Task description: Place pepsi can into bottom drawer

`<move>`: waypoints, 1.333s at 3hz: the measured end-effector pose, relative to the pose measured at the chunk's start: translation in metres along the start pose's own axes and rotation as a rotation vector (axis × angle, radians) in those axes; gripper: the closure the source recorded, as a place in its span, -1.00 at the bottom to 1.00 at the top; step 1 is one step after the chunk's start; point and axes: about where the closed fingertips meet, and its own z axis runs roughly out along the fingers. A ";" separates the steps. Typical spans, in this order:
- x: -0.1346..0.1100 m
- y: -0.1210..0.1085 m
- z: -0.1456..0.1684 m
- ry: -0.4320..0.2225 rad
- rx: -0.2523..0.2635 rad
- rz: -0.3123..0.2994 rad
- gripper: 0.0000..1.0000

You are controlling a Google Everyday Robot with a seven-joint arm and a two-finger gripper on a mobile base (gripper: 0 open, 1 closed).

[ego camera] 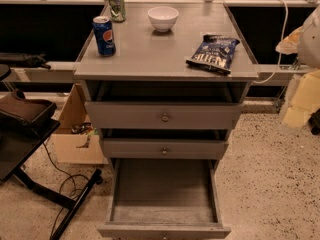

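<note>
The pepsi can [104,35] stands upright near the left edge of the cabinet top [160,51], above the pulled-out bottom drawer [162,189]. The gripper [295,40] is at the far right, well apart from the can. I cannot tell whether it is open or closed.

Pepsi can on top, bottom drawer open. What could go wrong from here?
The gripper is only partly in view. The pepsi can stands at the left edge of the cabinet top; a clumsy grasp might push it off. The green can stands just behind it and could be bumped or picked by mistake. The upper drawers jut out above the bottom drawer, so the can might catch them going down.
</note>
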 end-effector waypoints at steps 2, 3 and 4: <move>0.003 -0.007 -0.001 -0.074 0.042 0.008 -1.00; 0.009 -0.045 0.013 -0.242 0.098 0.046 -1.00; -0.034 -0.121 0.035 -0.539 0.171 0.077 -1.00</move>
